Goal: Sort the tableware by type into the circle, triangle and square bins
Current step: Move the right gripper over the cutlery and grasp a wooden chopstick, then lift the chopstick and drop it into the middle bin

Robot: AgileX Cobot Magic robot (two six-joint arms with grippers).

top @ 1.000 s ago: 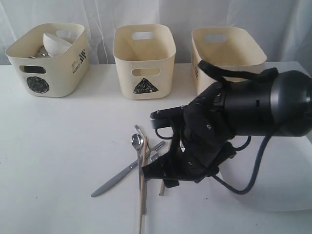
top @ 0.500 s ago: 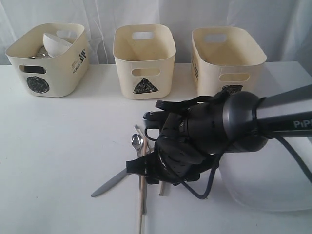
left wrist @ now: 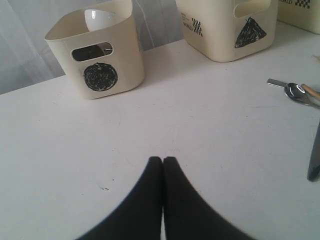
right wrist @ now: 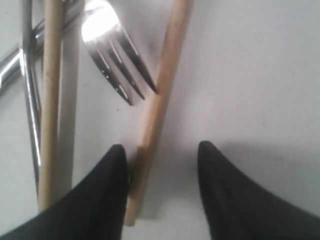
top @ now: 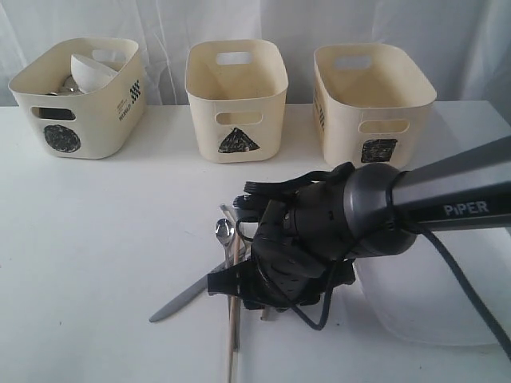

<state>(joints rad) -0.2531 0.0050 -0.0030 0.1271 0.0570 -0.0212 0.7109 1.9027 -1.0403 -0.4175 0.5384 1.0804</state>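
A heap of cutlery lies at the table's front middle: a steel knife (top: 188, 295), a spoon (top: 223, 231), a fork (right wrist: 112, 60) and wooden chopsticks (top: 233, 335). My right gripper (right wrist: 161, 147) is down on the table over this heap, open. One chopstick (right wrist: 155, 110) lies between its fingers, touching one of them. A second chopstick (right wrist: 50, 100) lies outside the jaws. My left gripper (left wrist: 162, 160) is shut and empty over bare table. At the back stand the circle bin (top: 76, 96) holding a white bowl (top: 92, 70), the triangle bin (top: 235, 100) and the square bin (top: 371, 96).
The large white plate (top: 447, 295) lies at the front right, partly under my right arm (top: 335, 223). A black cable loops from that arm down to the table. In the left wrist view the spoon (left wrist: 297, 92) and the knife tip (left wrist: 315, 160) show at the edge.
My right arm has swung left and come down onto the cutlery, uncovering the square bin's mark. Its jaws have narrowed. The left gripper has not moved.
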